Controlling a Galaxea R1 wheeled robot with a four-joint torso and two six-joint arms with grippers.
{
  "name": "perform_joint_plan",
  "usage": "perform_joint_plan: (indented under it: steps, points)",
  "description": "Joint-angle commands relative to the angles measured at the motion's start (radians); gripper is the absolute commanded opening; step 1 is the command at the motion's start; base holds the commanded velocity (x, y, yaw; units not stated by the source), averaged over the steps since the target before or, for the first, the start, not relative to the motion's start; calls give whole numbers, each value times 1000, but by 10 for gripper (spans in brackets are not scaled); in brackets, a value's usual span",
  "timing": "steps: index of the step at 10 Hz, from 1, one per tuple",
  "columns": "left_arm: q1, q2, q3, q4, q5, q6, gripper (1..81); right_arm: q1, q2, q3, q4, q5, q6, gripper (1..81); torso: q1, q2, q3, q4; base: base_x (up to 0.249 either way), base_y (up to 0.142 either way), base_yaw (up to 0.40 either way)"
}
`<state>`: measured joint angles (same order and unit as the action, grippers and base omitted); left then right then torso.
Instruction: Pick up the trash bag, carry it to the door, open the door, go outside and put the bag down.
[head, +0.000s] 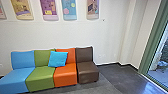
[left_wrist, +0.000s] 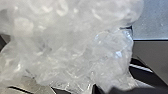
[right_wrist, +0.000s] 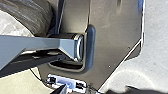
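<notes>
Evidently, the crumpled clear trash bag (left_wrist: 67, 50) is close by the left jaws; how wide these are open, and if they grip it, I cannot tell. Such thin plastic could slip or tear if the hold is poor. Ahead of the jaws stand coloured seats (head: 65, 76), where a swinging bag might catch. The right jaws I cannot judge either. Farther right, the green frame (head: 153, 37) could snag it during a tight turn.

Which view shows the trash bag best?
The left wrist view: the bag is large and close there, crumpled and translucent. The right wrist view has pale plastic, apparently part of it; the head view faces seats and wall.
</notes>
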<state>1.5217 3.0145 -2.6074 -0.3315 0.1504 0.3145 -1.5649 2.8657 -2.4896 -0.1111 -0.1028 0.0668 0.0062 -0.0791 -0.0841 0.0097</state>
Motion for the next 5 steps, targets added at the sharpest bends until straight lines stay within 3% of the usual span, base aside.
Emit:
perform_joint_plan:
  steps: [1, 5]
  points:
    - [-36, 6, 10, 6, 81, 8, 10, 44, -7, -6, -9, -58, -4, 811, 0, 0, 0, 0, 0, 0, -185]
    - [-36, 5, 10, 6, 77, 8, 10, 44, 9, -29, -9, -58, -4, 811, 0, 0, 0, 0, 0, 0, -192]
